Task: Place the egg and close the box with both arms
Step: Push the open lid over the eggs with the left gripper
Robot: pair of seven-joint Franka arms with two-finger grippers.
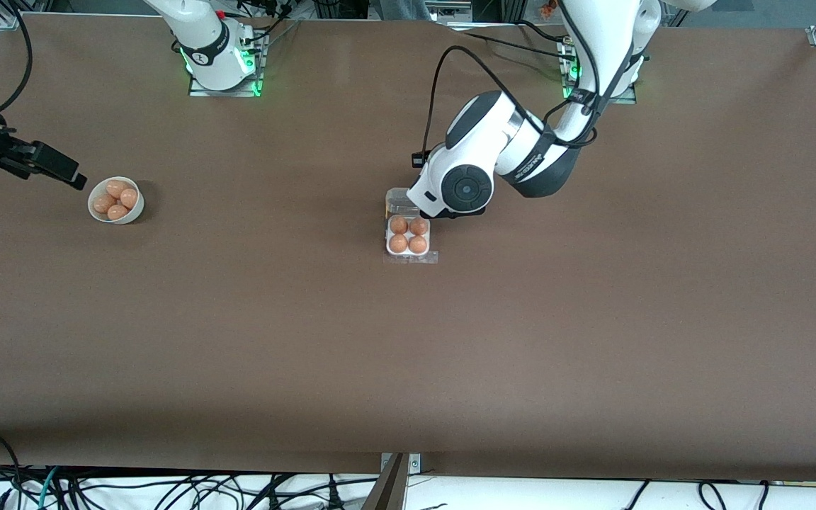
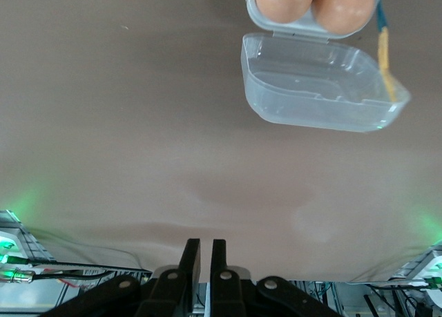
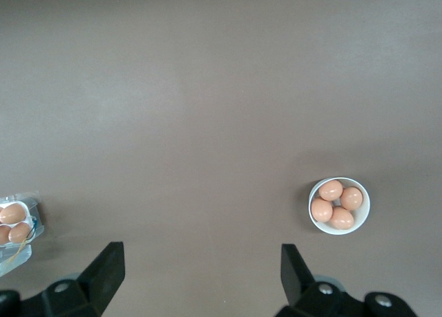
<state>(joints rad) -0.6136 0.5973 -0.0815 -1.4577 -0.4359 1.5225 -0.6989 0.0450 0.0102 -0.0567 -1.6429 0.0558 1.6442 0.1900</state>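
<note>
The box (image 1: 408, 239) sits mid-table, a pale tray with an orange-brown egg (image 1: 399, 225) in every cell. Its clear lid (image 1: 401, 200) lies open, on the side farther from the front camera. In the left wrist view the lid (image 2: 321, 89) and two eggs (image 2: 283, 1) show. My left gripper (image 2: 205, 251) is shut and empty, well above bare table by the open lid; the left arm's wrist (image 1: 461, 188) hides it in the front view. My right gripper (image 3: 200, 258) is open and empty, high over the table at the right arm's end (image 1: 54, 166).
A round white bowl (image 1: 116, 200) with several more eggs stands toward the right arm's end of the table; it also shows in the right wrist view (image 3: 339, 206). The box shows at that view's edge (image 3: 14, 224). Cables hang along the table's near edge.
</note>
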